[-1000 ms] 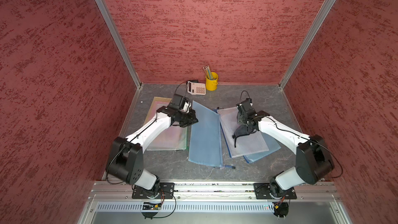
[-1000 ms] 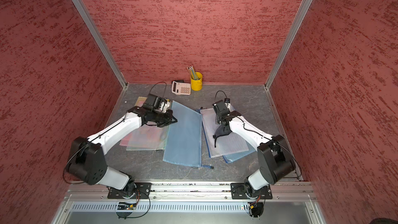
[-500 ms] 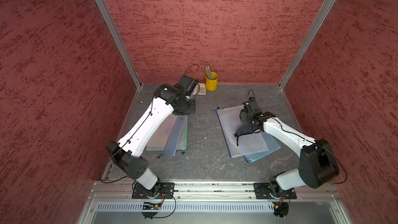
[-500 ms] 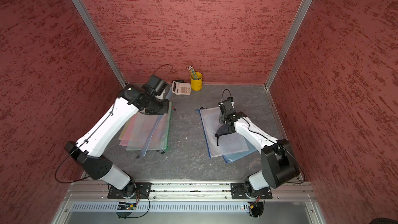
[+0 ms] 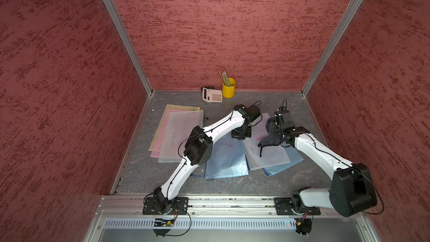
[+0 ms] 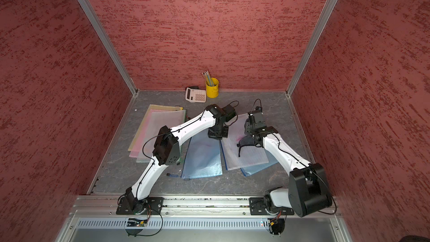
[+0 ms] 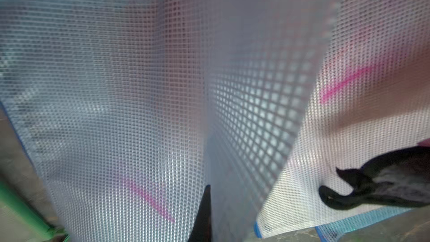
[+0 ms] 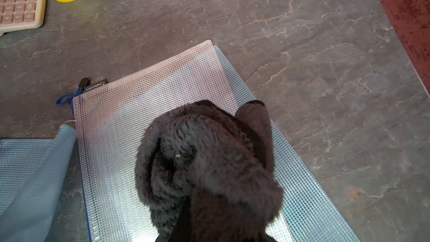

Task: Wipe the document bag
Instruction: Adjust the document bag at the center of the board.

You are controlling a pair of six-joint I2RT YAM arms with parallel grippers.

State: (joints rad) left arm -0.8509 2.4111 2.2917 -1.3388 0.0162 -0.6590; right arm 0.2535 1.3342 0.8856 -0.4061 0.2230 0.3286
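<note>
At centre-right of a top view the right gripper (image 5: 272, 132), clamped on a dark grey cloth (image 8: 209, 159), holds it on the white mesh document bag (image 5: 270, 158) for wiping, while the left gripper (image 5: 240, 136) pinches the neighbouring blue mesh bag (image 5: 224, 159) by its edge, seemingly to lay it flat on the table.

Grey table (image 5: 232, 183) carries document bags (image 5: 176, 136), a calculator (image 5: 212, 94), a yellow cup (image 5: 228, 88).

Both arms reach inward; fingers of left gripper (image 5: 241, 136) and right gripper (image 5: 271, 131) pinched closed.
</note>
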